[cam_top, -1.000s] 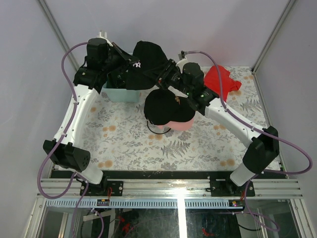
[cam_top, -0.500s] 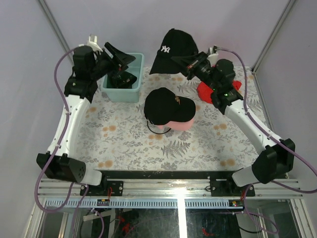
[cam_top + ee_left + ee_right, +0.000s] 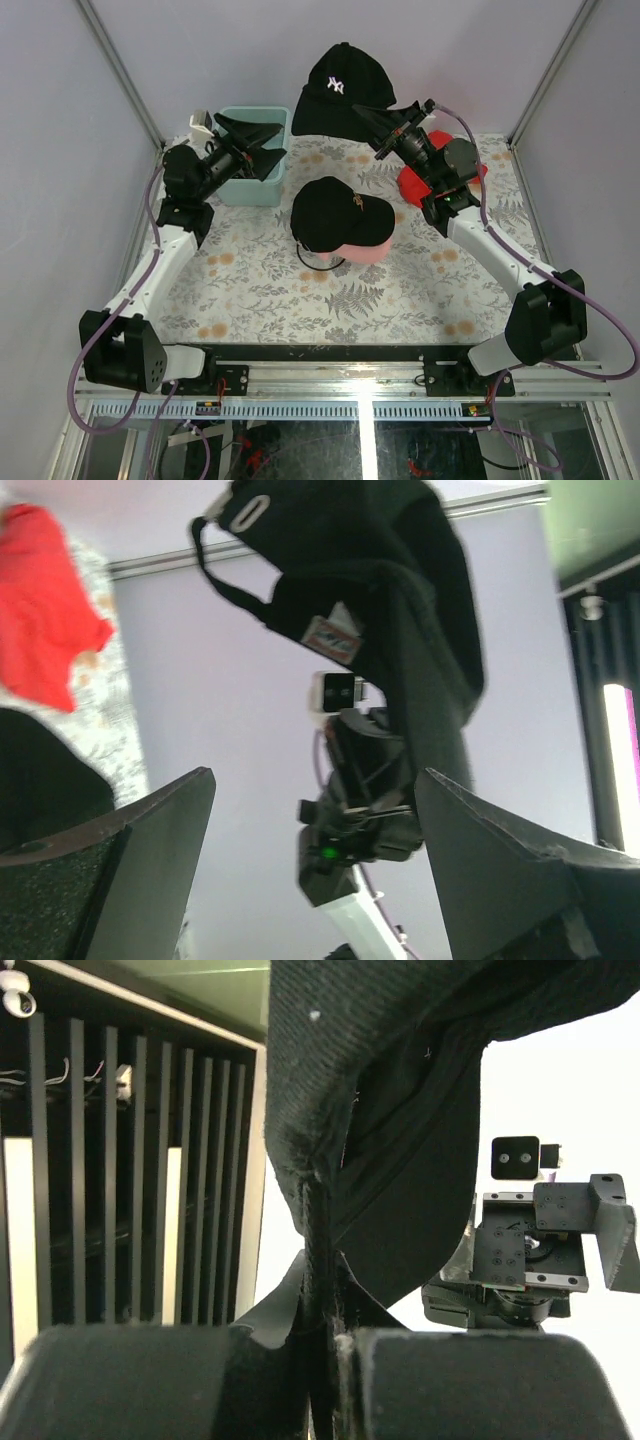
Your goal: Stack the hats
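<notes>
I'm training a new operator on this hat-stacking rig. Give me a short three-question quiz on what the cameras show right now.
1. True or false: the right gripper is shut on the black cap with the white logo and holds it up in the air.
2. Pick one: the other black cap rests on
A) the mint tub
B) the pink cap
C) the red cloth
3. Fill the gap: the jaws of the left gripper stand ____, with nothing between them.

Key: 1 true; 2 B; 3 open.
</notes>
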Robot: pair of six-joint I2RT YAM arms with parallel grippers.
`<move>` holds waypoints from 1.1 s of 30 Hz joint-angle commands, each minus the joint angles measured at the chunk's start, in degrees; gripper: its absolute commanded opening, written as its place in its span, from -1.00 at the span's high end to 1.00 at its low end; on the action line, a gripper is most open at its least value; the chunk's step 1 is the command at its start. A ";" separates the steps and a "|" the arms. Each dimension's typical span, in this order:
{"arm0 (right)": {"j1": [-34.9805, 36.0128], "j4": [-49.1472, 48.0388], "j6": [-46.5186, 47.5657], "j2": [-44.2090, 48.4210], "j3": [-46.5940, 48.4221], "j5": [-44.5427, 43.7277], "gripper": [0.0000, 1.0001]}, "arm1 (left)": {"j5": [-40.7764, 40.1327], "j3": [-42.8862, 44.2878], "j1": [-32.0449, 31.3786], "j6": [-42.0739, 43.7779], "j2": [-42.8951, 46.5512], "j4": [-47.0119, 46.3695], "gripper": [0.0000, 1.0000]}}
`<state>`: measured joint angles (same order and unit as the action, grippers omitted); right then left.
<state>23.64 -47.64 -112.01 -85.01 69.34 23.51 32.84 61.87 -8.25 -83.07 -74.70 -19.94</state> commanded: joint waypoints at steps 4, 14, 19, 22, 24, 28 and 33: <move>0.27 -9.54 -3.35 2.66 -0.84 1.72 1.00 | -2.79 1.41 -0.49 -11.57 1.53 -19.56 -0.64; 1.58 -8.44 -1.73 2.69 -0.39 3.59 1.00 | -3.92 2.45 -6.12 -11.08 -1.14 -19.16 -0.65; 4.12 -6.71 -0.47 3.35 -1.64 3.85 1.00 | -4.81 4.78 -6.95 -11.58 -3.40 -20.68 -0.66; 4.48 -6.80 -0.49 3.89 -3.28 3.60 1.00 | -4.63 7.58 -7.58 -11.17 -5.51 -21.03 -0.09; 4.40 -5.94 -0.06 4.29 -3.64 4.15 1.00 | -4.69 8.60 -7.87 -11.12 -6.98 -21.75 0.49; 3.85 2.11 5.84 5.22 -1.30 6.99 0.65 | -4.58 10.58 -8.23 -10.32 -9.80 -25.97 1.00; 2.12 17.76 16.68 10.46 0.45 5.68 -0.20 | -8.95 14.27 -8.25 3.27 -7.99 -16.46 1.00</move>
<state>26.26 -40.10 -105.25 -80.99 65.69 28.12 28.42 72.47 -16.38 -92.49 -84.03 -39.57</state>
